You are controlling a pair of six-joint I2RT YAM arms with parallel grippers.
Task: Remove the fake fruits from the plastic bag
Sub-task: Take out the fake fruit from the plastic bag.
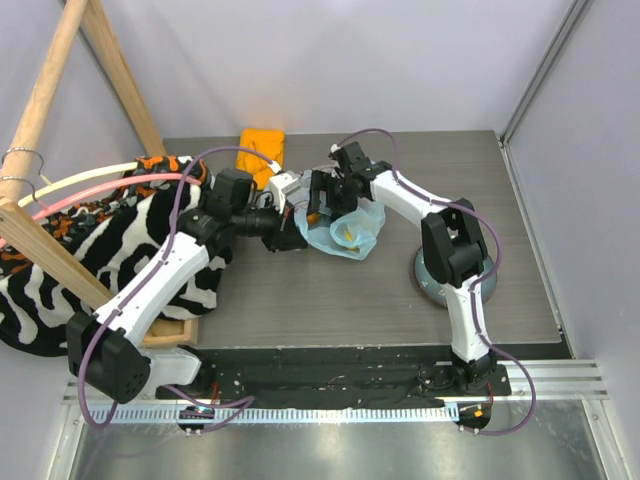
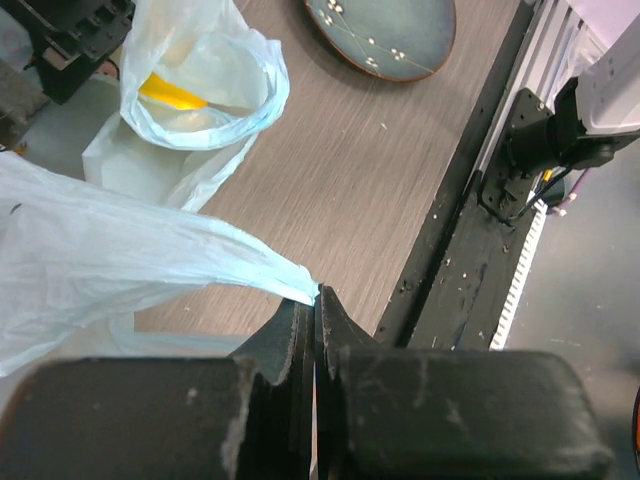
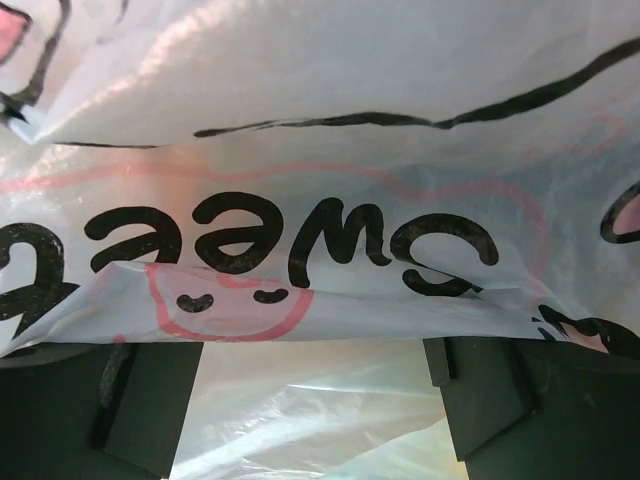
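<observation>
At mid-table the plastic bag (image 1: 345, 235) stretches left-right, left claw (image 2: 316, 300) clenched on it, right claw (image 3: 315, 395) spread.

**Arms meet mid-scene: left tool clamped, right tool spread**

The left arm (image 1: 160, 275) runs from its base at the near left corner diagonally up and to the right. Its wrist turns to lie almost level and points right. The left tool (image 2: 316, 305) has its jaws pressed flat together, with no gap showing, and they pinch a thin edge of the plastic bag (image 2: 120, 250).

The right arm (image 1: 415, 205) rises from its base at the near right to a folded elbow, then stretches left and away. Its wrist bends back down toward the left tool. The right tool (image 3: 315, 400) has its two dark fingers (image 3: 140, 410) set wide apart. The two tools sit just beside each other.
</observation>
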